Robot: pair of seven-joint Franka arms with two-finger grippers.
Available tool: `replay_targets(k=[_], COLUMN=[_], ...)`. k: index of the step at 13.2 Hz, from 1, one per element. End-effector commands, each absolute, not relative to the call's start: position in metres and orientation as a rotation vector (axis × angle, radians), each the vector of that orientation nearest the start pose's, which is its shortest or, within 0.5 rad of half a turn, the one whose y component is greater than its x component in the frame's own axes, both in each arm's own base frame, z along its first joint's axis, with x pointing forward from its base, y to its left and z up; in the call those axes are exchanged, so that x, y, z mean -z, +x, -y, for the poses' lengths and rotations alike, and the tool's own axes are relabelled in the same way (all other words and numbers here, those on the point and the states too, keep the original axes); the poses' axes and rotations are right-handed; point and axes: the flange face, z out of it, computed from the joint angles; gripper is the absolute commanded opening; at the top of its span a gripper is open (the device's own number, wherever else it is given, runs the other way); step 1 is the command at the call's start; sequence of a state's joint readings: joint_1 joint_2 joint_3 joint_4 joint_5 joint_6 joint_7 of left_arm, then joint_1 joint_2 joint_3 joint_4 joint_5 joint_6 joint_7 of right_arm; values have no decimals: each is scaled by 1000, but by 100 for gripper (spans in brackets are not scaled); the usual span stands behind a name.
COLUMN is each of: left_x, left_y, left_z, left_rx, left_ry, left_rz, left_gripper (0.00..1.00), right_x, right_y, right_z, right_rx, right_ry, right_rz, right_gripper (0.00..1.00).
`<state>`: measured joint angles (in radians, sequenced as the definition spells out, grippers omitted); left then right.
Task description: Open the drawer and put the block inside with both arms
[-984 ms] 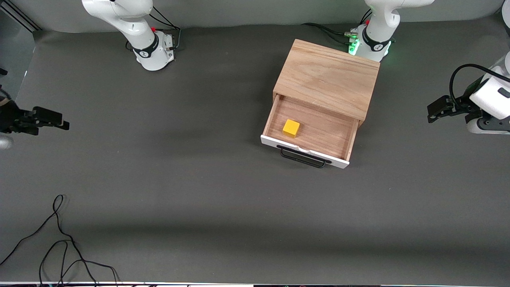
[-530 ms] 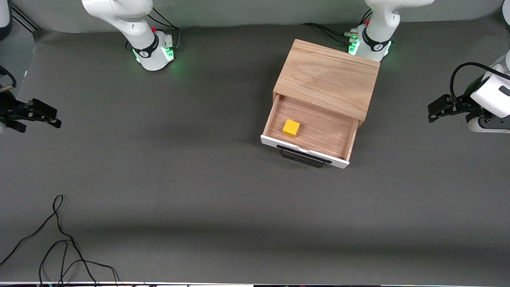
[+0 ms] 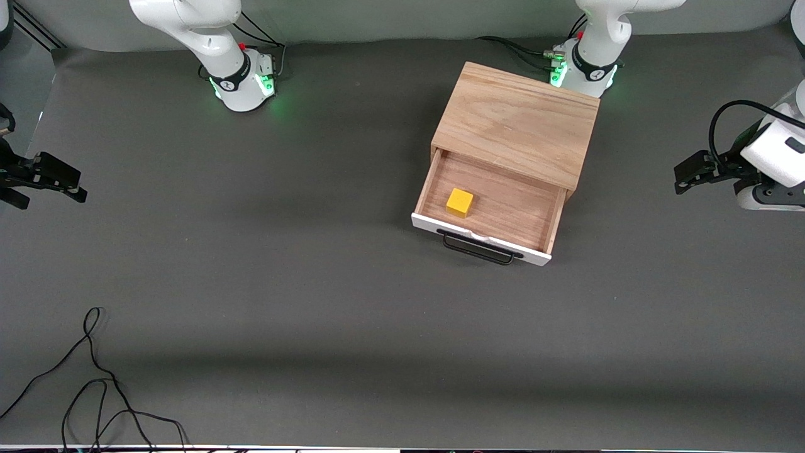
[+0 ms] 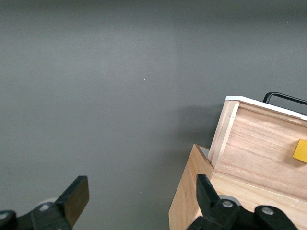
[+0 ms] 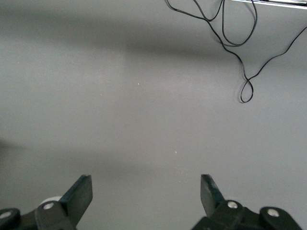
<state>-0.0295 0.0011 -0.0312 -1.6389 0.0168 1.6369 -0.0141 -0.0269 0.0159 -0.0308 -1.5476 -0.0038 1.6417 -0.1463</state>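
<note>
The drawer [image 3: 510, 211] stands pulled out of the light-wood box [image 3: 519, 119], its white front and black bar handle [image 3: 478, 250] toward the front camera. The yellow block [image 3: 460, 202] rests on the drawer floor, near the side toward the right arm. In the left wrist view the drawer wall [image 4: 259, 143] and an edge of the block [image 4: 301, 151] show. My left gripper [image 3: 679, 179] hovers open and empty at the left arm's end of the table, apart from the box. My right gripper [image 3: 55, 192] hangs open and empty over the table's edge at the right arm's end.
A loose black cable [image 3: 94, 377] lies on the grey mat near the front camera at the right arm's end; the right wrist view shows the cable [image 5: 240, 43] too. Both arm bases [image 3: 242, 85] glow green along the edge farthest from the front camera.
My right gripper has drifted outward toward the table's edge and a little toward the bases. The right arm's base light has come on green. Drawer, block and left gripper have not moved.
</note>
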Motion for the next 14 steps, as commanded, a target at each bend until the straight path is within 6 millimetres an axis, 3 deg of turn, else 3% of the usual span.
replay_targets(k=[1, 11, 14], left_x=[-602, -602, -601], left_y=[552, 552, 553], left_z=[34, 34, 34], left_rx=[22, 22, 20], left_ry=[-3124, -3124, -3124], left_rz=[-107, -107, -107], left_gripper=[100, 100, 100], right_x=[-633, -630, -628], right_y=[584, 583, 582], right_z=[32, 32, 19], right_rx=[89, 58, 30], right_ry=[-3161, -3154, -3150], right_rz=[163, 162, 193], right_gripper=[100, 100, 100])
